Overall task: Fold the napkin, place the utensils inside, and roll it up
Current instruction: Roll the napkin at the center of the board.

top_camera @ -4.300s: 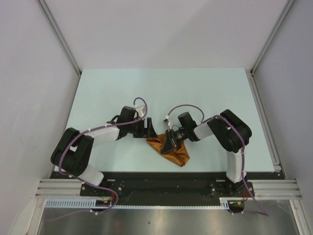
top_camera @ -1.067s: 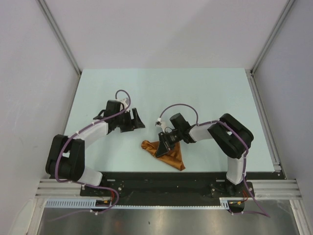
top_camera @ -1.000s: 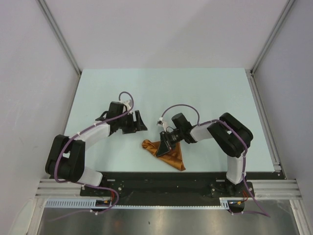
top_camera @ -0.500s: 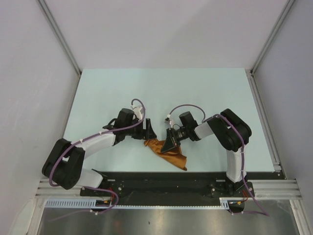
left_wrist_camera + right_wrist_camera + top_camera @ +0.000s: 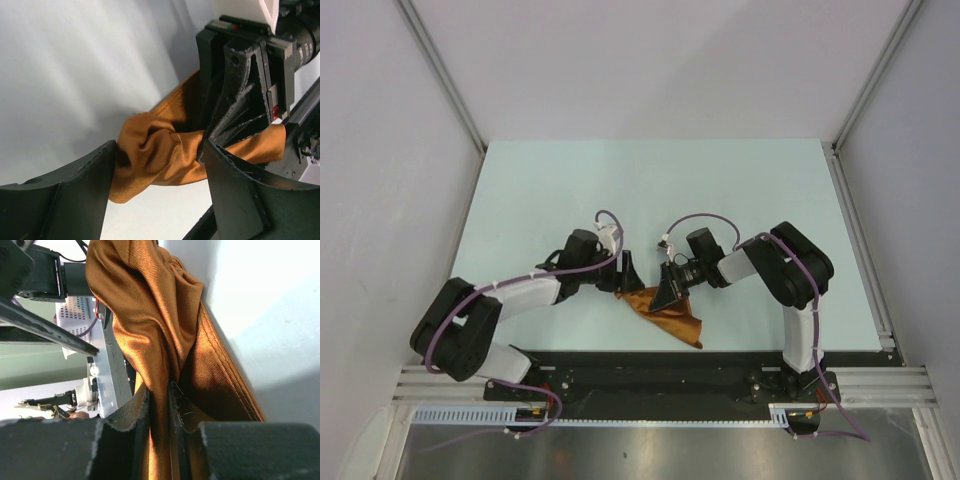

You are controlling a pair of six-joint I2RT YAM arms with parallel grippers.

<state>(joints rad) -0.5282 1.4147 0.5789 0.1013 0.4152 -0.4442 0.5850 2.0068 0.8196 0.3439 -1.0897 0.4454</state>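
- Right gripper [image 5: 159, 405]: clamped on a fold of the rust-orange, slightly shiny cloth napkin [image 5: 150, 315].
- Left gripper [image 5: 159, 145]: jaws spread, straddling the napkin's bunched end.
- Napkin: crumpled on the pale blue tabletop [image 5: 650, 180], with one gripper at either side of it.

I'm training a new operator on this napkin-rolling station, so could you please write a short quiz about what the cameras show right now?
1. True or false: the right gripper is shut on the napkin.
2. The left gripper is: A) shut on the napkin; B) open, its fingers either side of the napkin's bunched end; C) raised far from the napkin.
3. Is a spoon visible in any view?
Key: 1 true; 2 B; 3 no.
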